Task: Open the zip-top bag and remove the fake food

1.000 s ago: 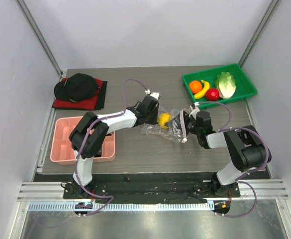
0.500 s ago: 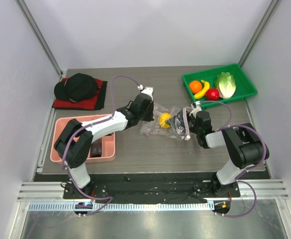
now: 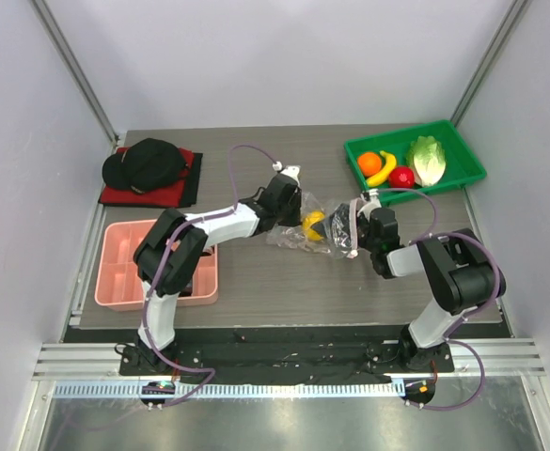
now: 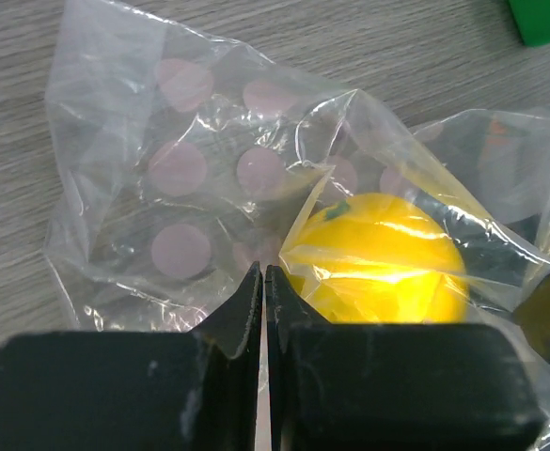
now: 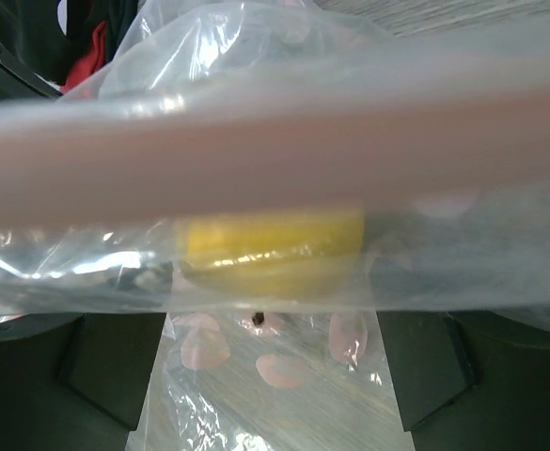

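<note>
The zip-top bag lies crumpled mid-table between my two grippers, with the yellow lemon inside it. My left gripper is at the bag's left end. In the left wrist view its jaws are pressed together on the dotted film, right beside the lemon. My right gripper is at the bag's right end. In the right wrist view it is wide open, with the pink zip strip stretched across in front and the lemon behind the film. The orange, banana, red fruit and cabbage lie in the green tray.
The green tray stands at the back right. A pink compartment tray sits at the front left beside the left arm. A black cap on a red cloth lies at the back left.
My left gripper drew back to the left, then came right again onto the bag's left end. The bag and lemon shifted slightly up and right. The right gripper barely moved.
</note>
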Controlling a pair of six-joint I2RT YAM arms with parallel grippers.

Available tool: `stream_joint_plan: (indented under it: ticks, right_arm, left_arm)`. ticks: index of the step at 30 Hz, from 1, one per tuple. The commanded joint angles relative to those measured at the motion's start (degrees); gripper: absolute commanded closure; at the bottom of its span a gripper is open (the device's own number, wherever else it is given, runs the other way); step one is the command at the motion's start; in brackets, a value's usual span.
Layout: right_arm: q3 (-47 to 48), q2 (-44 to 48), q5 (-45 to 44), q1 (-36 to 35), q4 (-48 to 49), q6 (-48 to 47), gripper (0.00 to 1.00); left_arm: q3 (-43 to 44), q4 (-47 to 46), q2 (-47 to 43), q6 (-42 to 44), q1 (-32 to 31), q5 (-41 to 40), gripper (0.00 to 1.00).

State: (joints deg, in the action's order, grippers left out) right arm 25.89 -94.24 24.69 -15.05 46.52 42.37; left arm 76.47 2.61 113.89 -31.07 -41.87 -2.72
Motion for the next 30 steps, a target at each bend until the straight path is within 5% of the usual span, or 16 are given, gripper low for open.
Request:
stream_joint_plan:
  ticks: [1,17,24,30]
  right_arm:
    - [2.8,-1.9,-1.5,-0.2,4.1,-1.9,0.07]
    - [6.9,-7.5,-3.4,-0.4,5.9,-4.5,0.09]
    - [7.6,-6.7,-1.7,-0.5,4.9,-3.1,0.62]
    - [7.0,2.6,-2.2,-0.9,-7.5,-5.8,0.82]
  left_arm:
    - [-0.1,-8.1,0.8,-1.6,0.1,2.4,0.98]
    - [-4.7,-11.1,0.2,-2.2,-0.1,4.7,0.98]
    - [-10.5,-7.5,-9.3,1.8,0.0,-0.9,0.85]
    - [-13.0,1.0,-21.8,6.4,0.0,-2.2,0.49]
